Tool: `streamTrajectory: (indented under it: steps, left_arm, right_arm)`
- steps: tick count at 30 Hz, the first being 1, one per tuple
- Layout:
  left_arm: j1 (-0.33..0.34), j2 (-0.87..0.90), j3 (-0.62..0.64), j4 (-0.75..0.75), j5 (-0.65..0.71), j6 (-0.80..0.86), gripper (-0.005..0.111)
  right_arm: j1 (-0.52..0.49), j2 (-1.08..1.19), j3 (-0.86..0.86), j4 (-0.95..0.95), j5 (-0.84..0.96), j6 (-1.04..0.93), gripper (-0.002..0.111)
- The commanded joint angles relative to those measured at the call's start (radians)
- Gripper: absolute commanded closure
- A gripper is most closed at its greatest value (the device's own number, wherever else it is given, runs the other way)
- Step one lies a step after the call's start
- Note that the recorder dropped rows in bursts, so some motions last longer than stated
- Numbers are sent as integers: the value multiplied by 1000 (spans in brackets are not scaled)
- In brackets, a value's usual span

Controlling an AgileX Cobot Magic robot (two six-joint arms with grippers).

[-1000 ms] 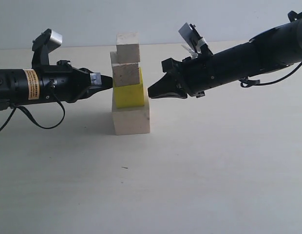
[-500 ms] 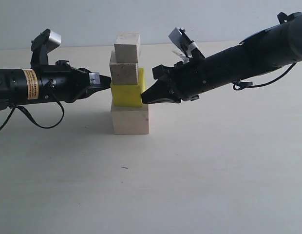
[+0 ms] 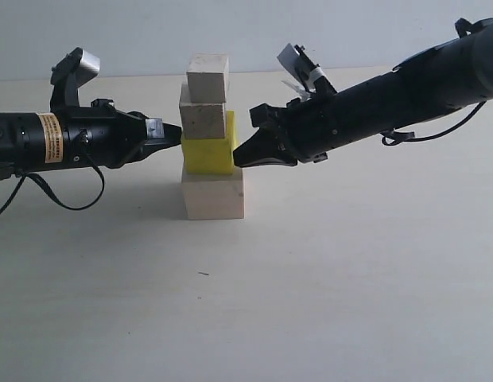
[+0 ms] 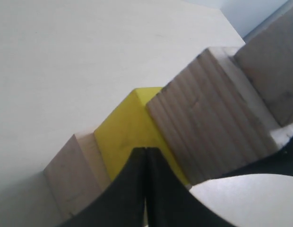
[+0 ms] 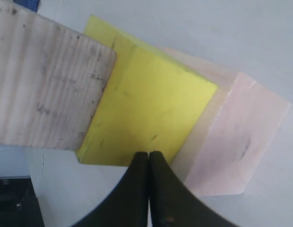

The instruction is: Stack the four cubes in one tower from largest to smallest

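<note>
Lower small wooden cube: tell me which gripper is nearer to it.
Left. The left gripper, shut, points at the yellow cube's upper edge, just below the lower small wooden cube; the right gripper, shut, sits lower, on the yellow cube's opposite side.

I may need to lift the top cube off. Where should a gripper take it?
Probably by two opposite side faces of the top cube, coming from above: they stand upright and bare, and only its underside rests on the cube below.

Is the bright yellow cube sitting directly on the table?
No, the bright yellow cube rests on the large pale wooden cube, second from the bottom.
</note>
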Motion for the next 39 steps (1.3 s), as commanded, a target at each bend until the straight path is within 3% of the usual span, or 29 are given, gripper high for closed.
streamTrajectory:
  steps: [1,14,39]
  left_arm:
    - [0,-3,-2,12,0,-16,107]
    - [0,-151,-2,24,89,-32,107]
    - [0,-154,-30,42,45,-46,107]
  right_arm:
    - [-39,-55,-1,7,-6,10,108]
    - [-58,-105,-1,25,50,15,108]
    - [-52,-105,-1,81,139,15,108]
